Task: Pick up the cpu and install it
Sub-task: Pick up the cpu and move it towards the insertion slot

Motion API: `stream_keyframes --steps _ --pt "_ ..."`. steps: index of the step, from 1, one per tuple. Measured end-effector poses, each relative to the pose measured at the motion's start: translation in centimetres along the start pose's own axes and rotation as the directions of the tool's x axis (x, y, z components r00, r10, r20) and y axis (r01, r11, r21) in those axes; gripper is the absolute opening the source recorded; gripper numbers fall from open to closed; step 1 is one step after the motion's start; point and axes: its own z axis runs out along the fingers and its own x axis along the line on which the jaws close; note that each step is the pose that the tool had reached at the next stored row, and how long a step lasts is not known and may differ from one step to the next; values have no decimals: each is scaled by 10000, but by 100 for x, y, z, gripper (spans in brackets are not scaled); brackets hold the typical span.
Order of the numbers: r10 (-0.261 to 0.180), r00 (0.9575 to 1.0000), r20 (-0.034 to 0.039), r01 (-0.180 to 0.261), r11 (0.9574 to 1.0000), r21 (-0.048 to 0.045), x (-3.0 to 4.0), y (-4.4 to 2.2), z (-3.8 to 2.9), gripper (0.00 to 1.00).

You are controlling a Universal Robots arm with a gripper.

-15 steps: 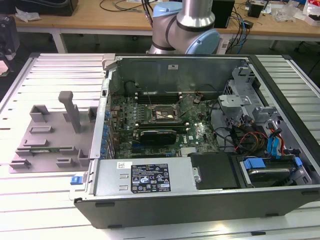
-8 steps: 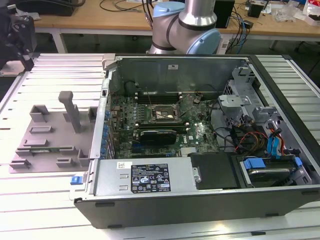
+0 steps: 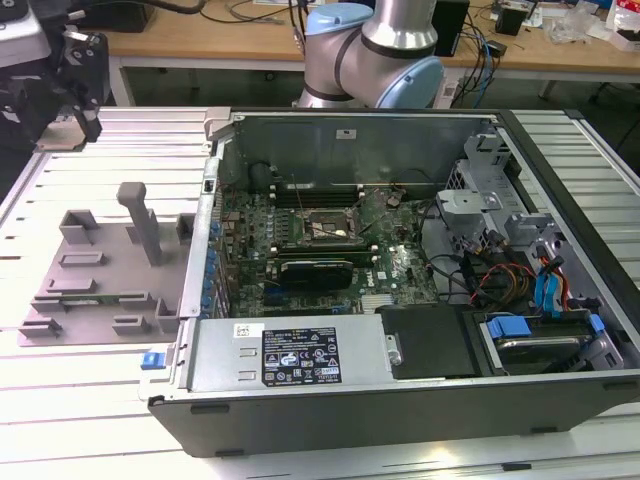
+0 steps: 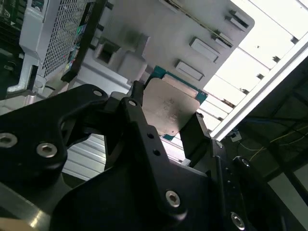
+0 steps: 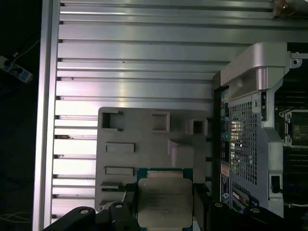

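The cpu (image 5: 163, 201), a small square chip with a silvery metal top and green edge, sits between my gripper's (image 5: 163, 196) black fingers (image 5: 126, 196), which are shut on two of its sides. In the second wrist view the cpu (image 4: 169, 108) hangs in the gripper (image 4: 166, 109) well above the grey tray (image 4: 159, 43). In the exterior view the gripper (image 3: 78, 88) is high at the far left, above the tray (image 3: 100, 270) and away from the open computer case (image 3: 400, 260). The motherboard socket (image 3: 325, 228) lies inside the case.
The grey tray (image 5: 144, 144) has raised blocks and a tall post (image 3: 140, 215). The case's metal wall (image 3: 205, 230) stands between the tray and the motherboard. Drive bays and cables (image 3: 520, 270) fill the case's right side. The arm's base (image 3: 375, 50) rises behind the case.
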Motion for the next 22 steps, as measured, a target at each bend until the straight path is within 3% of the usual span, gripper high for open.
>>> stream_keyframes --steps 4,14,20,22 --pt "0 10000 0 0 10000 0 -181 -3 1 55" --pt "1 10000 1 -1 10000 -1 -474 -9 5 55" --pt "0 10000 2 0 10000 -1 -716 -14 7 55" --pt "0 10000 1 0 10000 0 -768 -15 7 55"
